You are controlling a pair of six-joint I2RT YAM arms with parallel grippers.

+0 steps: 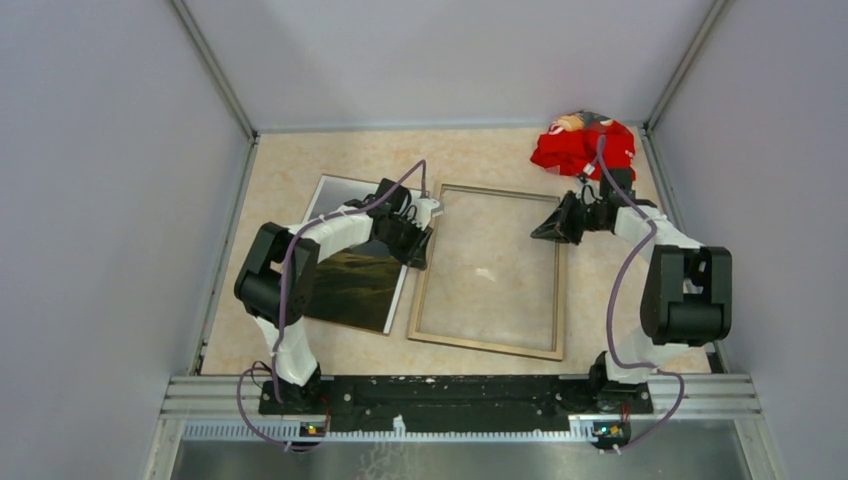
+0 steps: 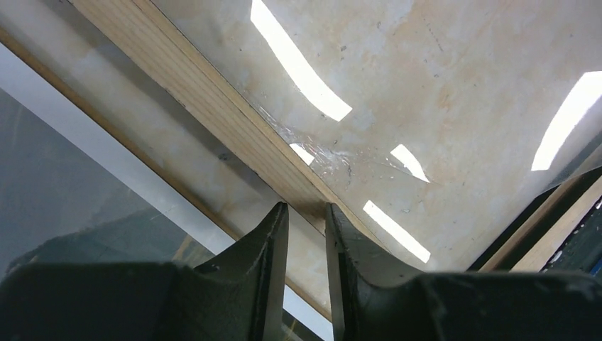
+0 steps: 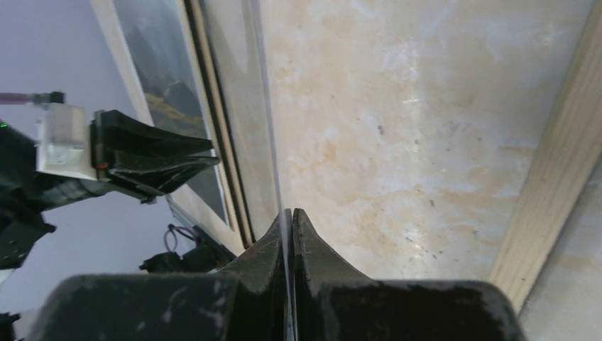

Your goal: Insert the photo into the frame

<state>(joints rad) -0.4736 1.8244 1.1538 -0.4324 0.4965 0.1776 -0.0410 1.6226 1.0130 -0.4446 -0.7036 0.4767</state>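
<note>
The frame [image 1: 423,290] lies tan wood side up in the middle of the table. A clear glossy sheet [image 1: 495,265] lies over its opening. The photo [image 1: 355,285] lies picture up just left of the frame, partly under my left arm. My left gripper [image 1: 420,255] hovers at the frame's left rail [image 2: 213,99] with its jaws a narrow gap apart and nothing between them [image 2: 307,206]. My right gripper [image 1: 540,231] is at the frame's right side, shut [image 3: 289,211] on the thin edge of the clear sheet [image 3: 266,106]. The photo also shows in the left wrist view [image 2: 57,199] and the right wrist view [image 3: 160,64].
A red crumpled cloth [image 1: 583,145] lies at the back right corner. Grey walls enclose the table on the left, back and right. The left gripper [image 3: 214,153] shows across the frame in the right wrist view, and the frame's right rail [image 3: 554,163] runs beside my right gripper.
</note>
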